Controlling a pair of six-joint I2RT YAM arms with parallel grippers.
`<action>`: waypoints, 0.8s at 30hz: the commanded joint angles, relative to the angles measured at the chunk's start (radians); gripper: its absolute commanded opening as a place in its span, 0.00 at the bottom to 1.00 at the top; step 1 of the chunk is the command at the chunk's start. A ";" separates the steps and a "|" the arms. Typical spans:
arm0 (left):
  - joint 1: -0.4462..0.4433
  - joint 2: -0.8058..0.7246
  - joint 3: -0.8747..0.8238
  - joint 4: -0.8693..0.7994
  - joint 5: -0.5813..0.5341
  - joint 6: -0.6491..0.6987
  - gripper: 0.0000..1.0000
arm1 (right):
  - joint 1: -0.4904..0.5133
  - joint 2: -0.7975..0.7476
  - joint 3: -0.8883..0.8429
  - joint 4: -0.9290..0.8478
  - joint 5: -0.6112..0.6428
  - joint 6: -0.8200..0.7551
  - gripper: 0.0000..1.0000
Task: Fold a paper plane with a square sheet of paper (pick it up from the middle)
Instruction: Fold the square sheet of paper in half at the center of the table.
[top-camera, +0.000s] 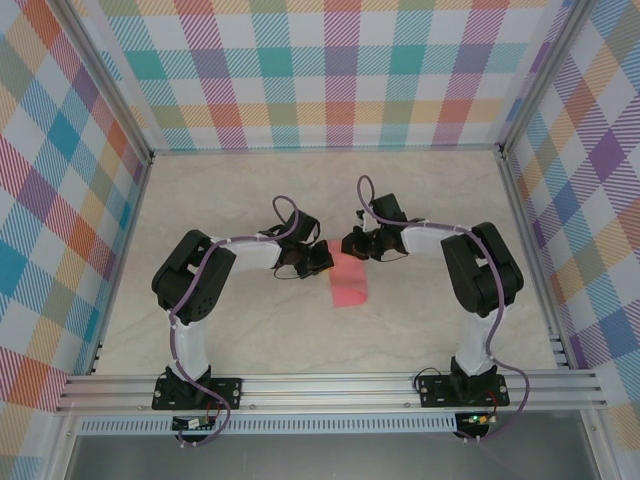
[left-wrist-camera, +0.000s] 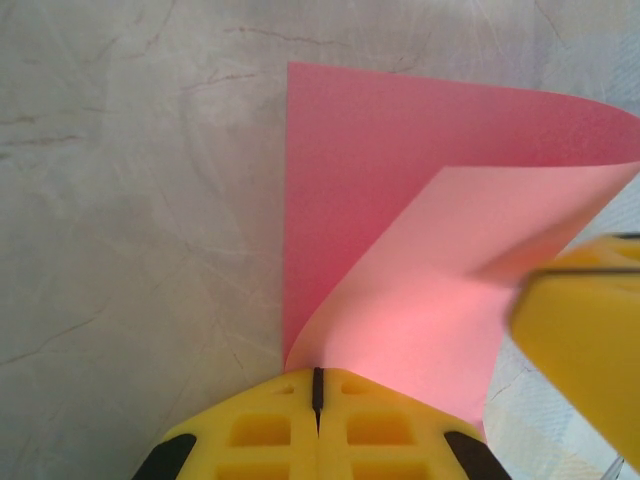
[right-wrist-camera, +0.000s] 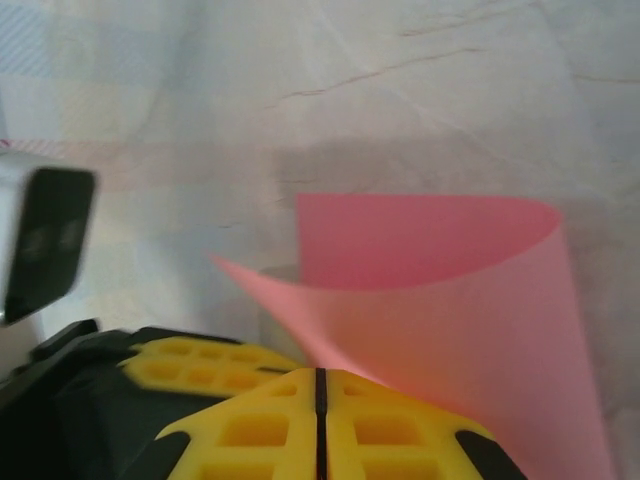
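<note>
My left fingers (left-wrist-camera: 262, 432) and right fingers (right-wrist-camera: 250, 432) each pinch shut on the paper (left-wrist-camera: 400, 170), curling it over the half lying mid-counter (top-camera: 250, 330), I reckon to start a fold.

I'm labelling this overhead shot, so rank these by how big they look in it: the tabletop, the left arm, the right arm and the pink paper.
1. tabletop
2. left arm and right arm: too alike to rank
3. pink paper, smallest
</note>
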 joint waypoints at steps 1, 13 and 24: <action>-0.015 0.131 -0.079 -0.224 -0.125 0.021 0.00 | -0.011 0.040 0.028 -0.035 0.007 -0.021 0.08; -0.014 0.131 -0.081 -0.231 -0.124 0.030 0.00 | -0.114 0.029 -0.033 -0.027 0.148 0.028 0.08; -0.014 0.130 -0.080 -0.229 -0.123 0.034 0.00 | -0.071 -0.057 -0.014 0.051 0.045 0.002 0.08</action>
